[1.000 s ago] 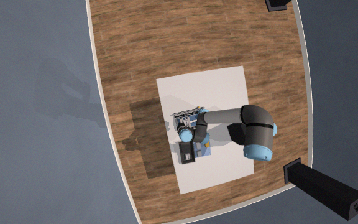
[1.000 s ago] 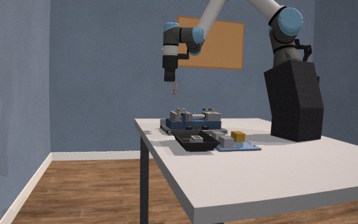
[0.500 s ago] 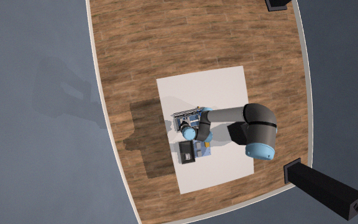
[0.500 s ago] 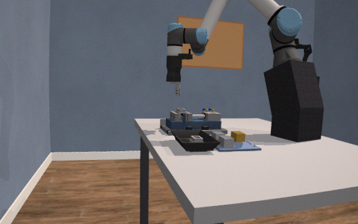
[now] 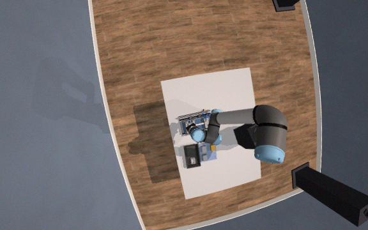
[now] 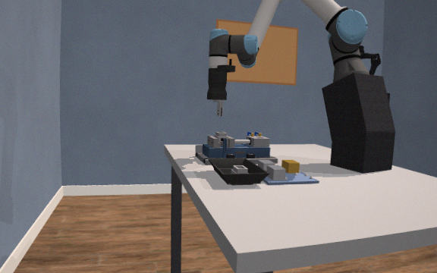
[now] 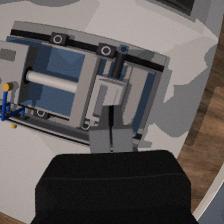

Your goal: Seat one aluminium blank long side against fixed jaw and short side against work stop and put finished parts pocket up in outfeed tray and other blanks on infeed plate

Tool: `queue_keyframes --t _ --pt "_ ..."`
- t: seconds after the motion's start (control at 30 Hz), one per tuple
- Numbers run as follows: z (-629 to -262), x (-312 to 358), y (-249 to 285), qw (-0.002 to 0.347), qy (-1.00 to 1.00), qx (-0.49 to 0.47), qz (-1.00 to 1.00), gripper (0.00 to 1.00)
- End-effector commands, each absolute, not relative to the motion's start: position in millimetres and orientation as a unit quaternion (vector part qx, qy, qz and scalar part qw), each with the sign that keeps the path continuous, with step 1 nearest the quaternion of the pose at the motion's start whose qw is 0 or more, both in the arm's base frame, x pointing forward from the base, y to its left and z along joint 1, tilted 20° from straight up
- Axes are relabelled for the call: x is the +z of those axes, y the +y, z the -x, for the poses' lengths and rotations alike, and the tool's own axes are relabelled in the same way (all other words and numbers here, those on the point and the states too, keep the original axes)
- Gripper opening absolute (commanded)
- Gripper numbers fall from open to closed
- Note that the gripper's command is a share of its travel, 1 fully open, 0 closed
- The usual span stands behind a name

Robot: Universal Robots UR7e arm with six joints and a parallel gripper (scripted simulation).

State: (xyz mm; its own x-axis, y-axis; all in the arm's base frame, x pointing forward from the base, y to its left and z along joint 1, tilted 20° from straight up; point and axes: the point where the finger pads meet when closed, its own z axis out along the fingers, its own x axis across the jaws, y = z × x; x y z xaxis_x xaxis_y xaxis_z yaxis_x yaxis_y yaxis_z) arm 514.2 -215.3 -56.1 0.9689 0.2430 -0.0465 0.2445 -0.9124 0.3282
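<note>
My gripper is shut and empty. It hangs high above the near-left end of the blue vise. In the wrist view the closed fingers point down at the vise. A light grey block sits in the opening beside the dark work stop rod; I cannot tell whether it has a pocket. It rises above the jaws in the side view. A grey finished part lies in the black outfeed tray. Grey aluminium blanks and a brass blank rest on the blue infeed plate.
From above, the vise, tray and plate sit close together near the table's left edge; the arm's wrist covers the gripper there. The arm's black pedestal stands at the back right. Blue hoses mark the vise's moving-jaw end.
</note>
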Motion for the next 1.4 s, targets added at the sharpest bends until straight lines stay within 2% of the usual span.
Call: queue_keyframes --t 0.0,0.6,0.63,1.37 --pt "-510.0 -55.3 -215.7 0.17 0.044 0.011 -0.984 0.0" --pt "-505.4 -54.8 -216.7 0.168 -0.036 0.025 -0.985 0.0" --pt "-505.4 -54.8 -216.7 0.168 -0.036 0.025 -0.985 1.0" --pt "-505.4 -54.8 -216.7 0.168 -0.036 0.025 -0.985 1.0"
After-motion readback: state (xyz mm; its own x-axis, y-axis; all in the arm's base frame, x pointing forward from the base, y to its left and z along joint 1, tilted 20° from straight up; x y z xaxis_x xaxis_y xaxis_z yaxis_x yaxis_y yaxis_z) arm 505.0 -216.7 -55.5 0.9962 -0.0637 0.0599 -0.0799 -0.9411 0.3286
